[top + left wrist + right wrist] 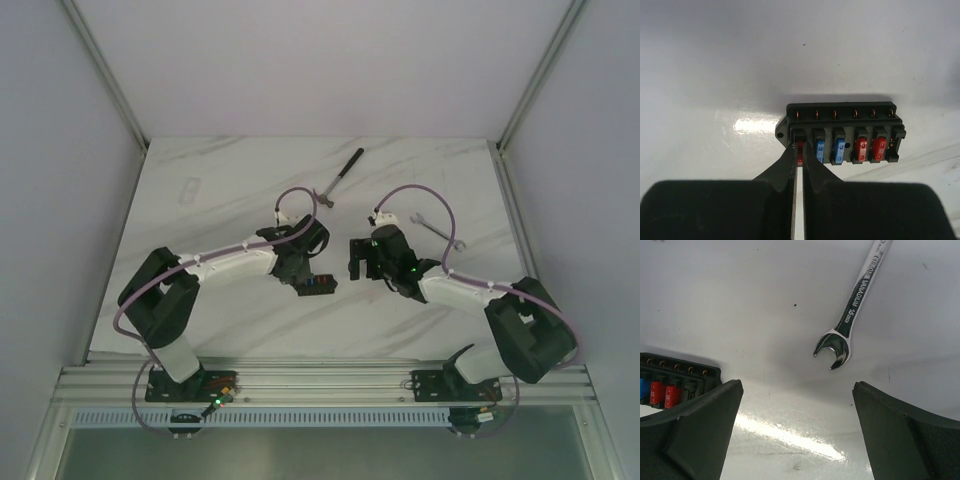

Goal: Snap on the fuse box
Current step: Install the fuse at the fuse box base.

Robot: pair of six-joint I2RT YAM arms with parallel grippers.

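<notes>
The fuse box (845, 127) is a small black block lying on the white table, with blue and red fuses in a row along its near face. My left gripper (800, 148) is at the box's left end, shut on a red fuse (800, 156) that sits in the leftmost slot. From above, the fuse box (318, 285) lies just right of the left gripper (300, 278). My right gripper (358, 260) hovers to the box's right, open and holding nothing. In the right wrist view the fuse box (677, 377) shows at the left edge, outside the right gripper (797, 385).
A chrome combination wrench (855, 305) lies beyond the right gripper, also visible from above as the wrench (437, 231). A second long-handled tool (340, 175) lies at the back centre. A small clear rectangular piece (190, 190) rests at the far left of the marble table (230, 320).
</notes>
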